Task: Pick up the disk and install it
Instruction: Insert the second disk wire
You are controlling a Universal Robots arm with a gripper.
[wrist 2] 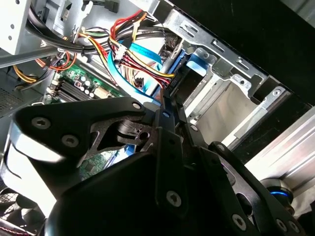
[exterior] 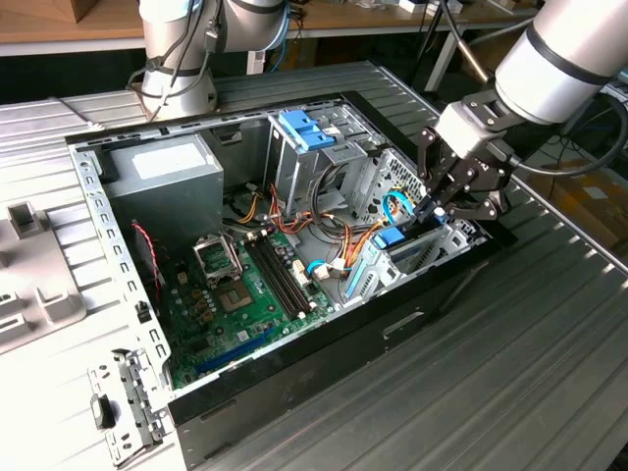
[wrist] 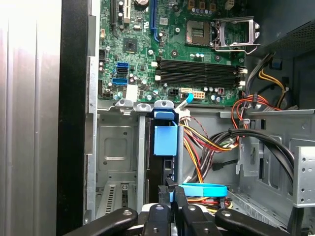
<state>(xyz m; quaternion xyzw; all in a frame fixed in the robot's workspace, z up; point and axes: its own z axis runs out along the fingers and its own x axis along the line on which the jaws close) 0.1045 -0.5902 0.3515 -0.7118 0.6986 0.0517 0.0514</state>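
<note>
The disk [exterior: 394, 238] stands on edge in a slot of the metal drive bay [exterior: 453, 235] at the open computer case's corner, on the exterior view's right. Its blue end tab [wrist: 165, 138] points toward the motherboard, and the black body runs back under my fingers. My gripper [exterior: 433, 208] reaches down into the bay from the right. In the first wrist view my gripper [wrist: 172, 189] has its black fingertips together at the disk's near end. In the second wrist view my gripper [wrist 2: 165, 105] sits just short of the disk's blue tab [wrist 2: 199, 63]. Whether the tips touch the disk is hidden.
The case [exterior: 294, 378] lies open on a ribbed metal table. Inside are a green motherboard [exterior: 245, 294], a grey power supply [exterior: 167, 177], a blue-topped drive cage [exterior: 306, 130] and loose coloured cables [wrist: 211, 142] beside the bay. A second arm's base [exterior: 177, 69] stands behind.
</note>
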